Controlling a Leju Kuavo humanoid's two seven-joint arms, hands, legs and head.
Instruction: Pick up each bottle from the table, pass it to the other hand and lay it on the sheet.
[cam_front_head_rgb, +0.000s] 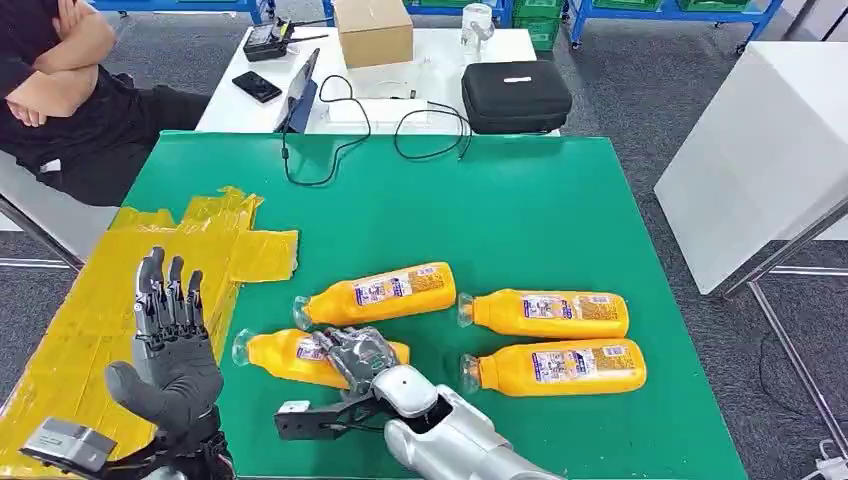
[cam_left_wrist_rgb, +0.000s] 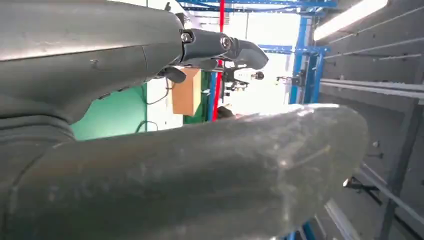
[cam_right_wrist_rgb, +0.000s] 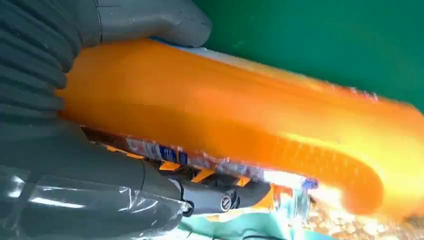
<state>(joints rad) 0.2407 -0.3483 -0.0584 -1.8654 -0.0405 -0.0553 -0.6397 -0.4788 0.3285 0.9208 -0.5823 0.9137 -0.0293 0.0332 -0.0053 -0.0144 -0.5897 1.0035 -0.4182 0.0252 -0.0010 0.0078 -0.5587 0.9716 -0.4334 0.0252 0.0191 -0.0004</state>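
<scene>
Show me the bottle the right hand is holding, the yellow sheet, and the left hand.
held bottle (cam_front_head_rgb: 275, 355): head view, orange body beside the hand.
yellow sheet (cam_front_head_rgb: 110, 290): head view, bare middle area.
left hand (cam_front_head_rgb: 170, 350): head view, the palm.
right hand (cam_front_head_rgb: 355, 352): head view, back of fingers.

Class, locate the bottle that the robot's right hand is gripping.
In the head view the gripped bottle lies on the green table, front left of the four, under the right hand, just right of the yellow sheet.
</scene>
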